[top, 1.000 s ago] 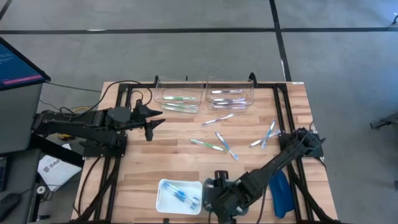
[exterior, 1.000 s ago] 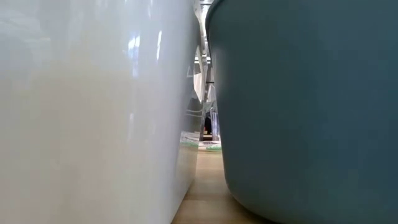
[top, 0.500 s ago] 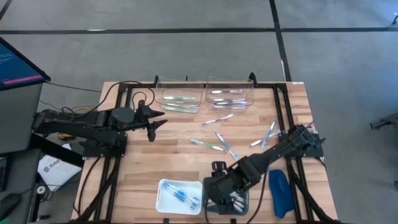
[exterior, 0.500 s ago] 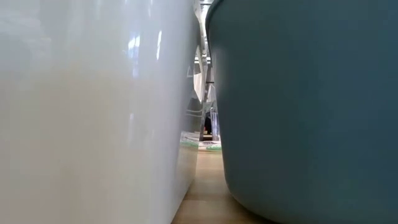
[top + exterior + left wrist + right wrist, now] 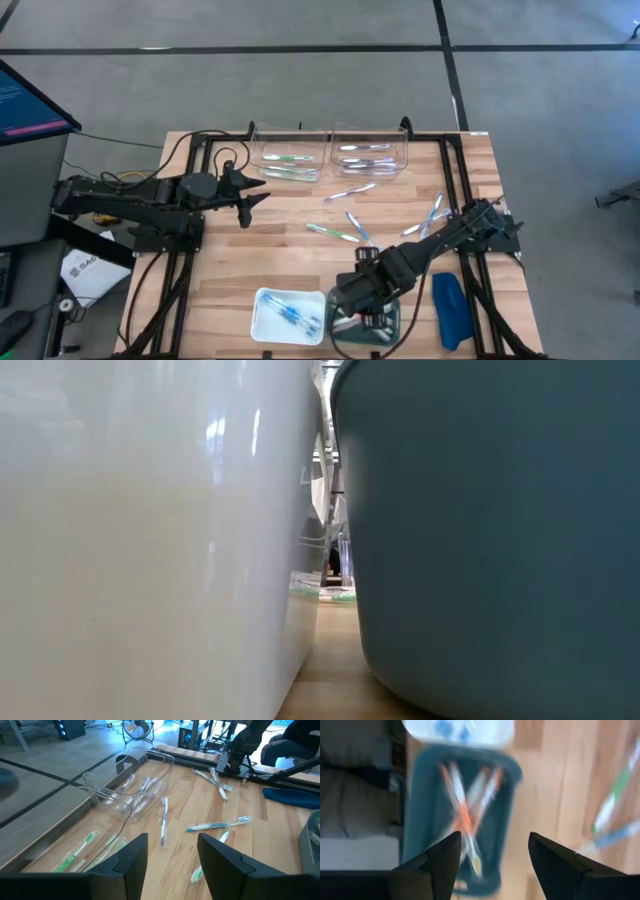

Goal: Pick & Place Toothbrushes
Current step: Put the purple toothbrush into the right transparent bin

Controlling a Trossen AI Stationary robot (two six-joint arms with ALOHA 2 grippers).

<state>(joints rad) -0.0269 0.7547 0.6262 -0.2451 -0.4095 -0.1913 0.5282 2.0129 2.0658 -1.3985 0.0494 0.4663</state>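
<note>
1. The wooden table (image 5: 250,265) of pale planks stands on a grey floor (image 5: 300,80) crossed by dark lines; a black frame runs round its edges
2. The right gripper (image 5: 352,300) hangs just above the teal bin (image 5: 385,325) at the near edge, its fingers (image 5: 437,862) spread apart with nothing between them
3. Right below that gripper, orange and white toothbrushes (image 5: 465,815) lie crossed inside the teal bin
4. Just beside the right gripper, on its left-arm side, a white tray (image 5: 268,310) holds blue toothbrushes (image 5: 295,316)
5. Beyond the right gripper, toward the far edge, loose toothbrushes (image 5: 350,232) lie scattered on the bare wood, more of them near the right arm's base (image 5: 428,215)
6. A dark-blue oblong object (image 5: 450,308) lies on the other side of the teal bin
7. The left gripper (image 5: 250,193) waits over the left part of the table, its fingers (image 5: 127,862) parted and empty
8. Ahead of the left gripper two clear containers (image 5: 290,155) at the far edge hold wrapped toothbrushes (image 5: 360,155)
9. To the left of the table a screen (image 5: 25,105) glows blue and pink
10. The low view is filled by the white tray's wall (image 5: 150,540) and the teal bin's wall (image 5: 500,530), with a narrow slit of room between them
</note>
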